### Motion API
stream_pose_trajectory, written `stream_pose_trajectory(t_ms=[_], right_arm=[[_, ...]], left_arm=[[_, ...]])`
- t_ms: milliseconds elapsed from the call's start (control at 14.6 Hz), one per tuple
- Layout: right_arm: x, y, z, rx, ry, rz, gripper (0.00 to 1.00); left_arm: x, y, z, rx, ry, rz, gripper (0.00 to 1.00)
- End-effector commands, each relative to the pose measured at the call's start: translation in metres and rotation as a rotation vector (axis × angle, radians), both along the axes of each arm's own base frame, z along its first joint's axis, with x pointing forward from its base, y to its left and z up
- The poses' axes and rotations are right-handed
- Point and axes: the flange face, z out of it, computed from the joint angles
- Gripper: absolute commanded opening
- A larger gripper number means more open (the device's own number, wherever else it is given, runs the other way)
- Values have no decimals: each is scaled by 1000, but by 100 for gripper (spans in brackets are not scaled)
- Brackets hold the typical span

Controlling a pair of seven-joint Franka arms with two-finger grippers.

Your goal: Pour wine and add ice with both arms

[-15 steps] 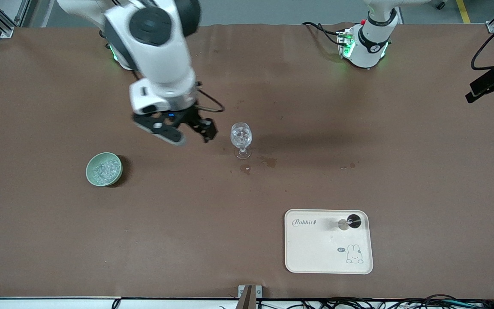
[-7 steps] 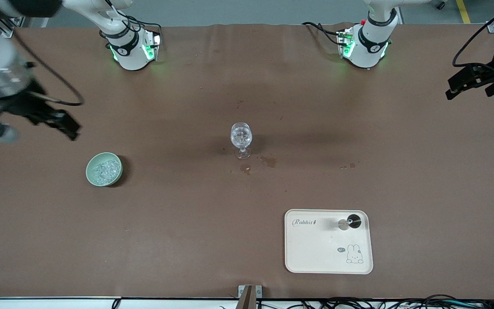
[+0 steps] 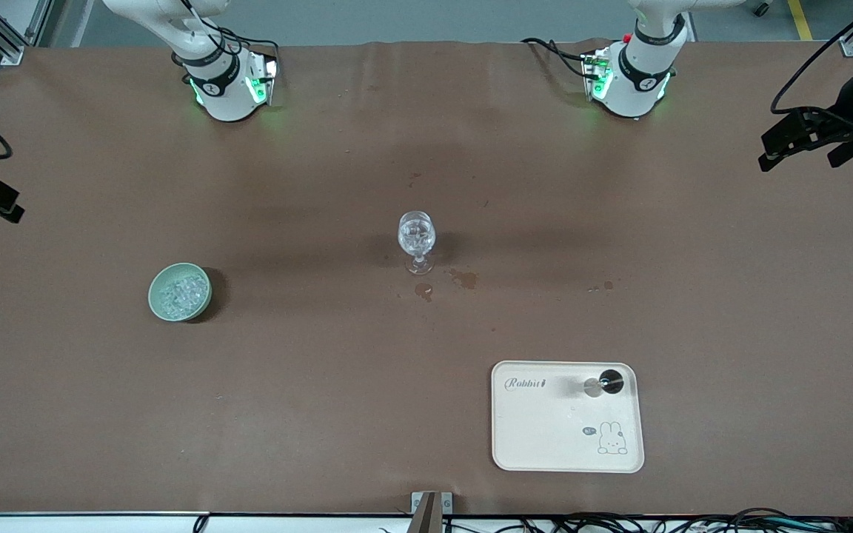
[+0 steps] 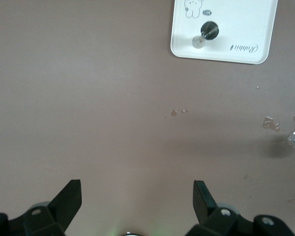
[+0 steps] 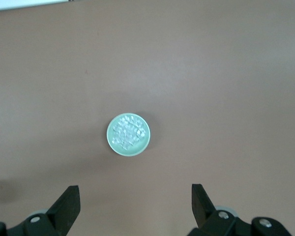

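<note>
A pale green bowl (image 3: 180, 292) of ice (image 3: 181, 291) is set toward the right arm's end of the table, at about nine o'clock from the stemmed glass (image 3: 417, 242) at the centre, which appears to hold ice already; a cream tray (image 3: 537, 437) with a small stemmed glass of dark wine (image 3: 609, 381) lies at five o'clock, nearer the front camera; the right gripper (image 5: 135, 204) is held wide and empty, high over the bowl; the left gripper (image 4: 137, 201), likewise wide, hangs high over the table top, moving slowly.
</note>
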Motion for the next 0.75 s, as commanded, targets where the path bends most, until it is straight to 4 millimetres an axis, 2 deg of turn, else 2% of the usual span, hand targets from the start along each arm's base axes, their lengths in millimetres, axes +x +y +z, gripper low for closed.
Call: stream_pose_trajectory(t_ms=[0,205,683], right_arm=[[-29,-9,-8,66,-21,7,100],[-28,-12,14,67,-76,2,100],[-26,-14,11,69,-69,0,100]], left_arm=[[8,4,8,3,-16,0,100],[7,6,6,18,-2,9,100],[4,6,7,19,17,11,100]])
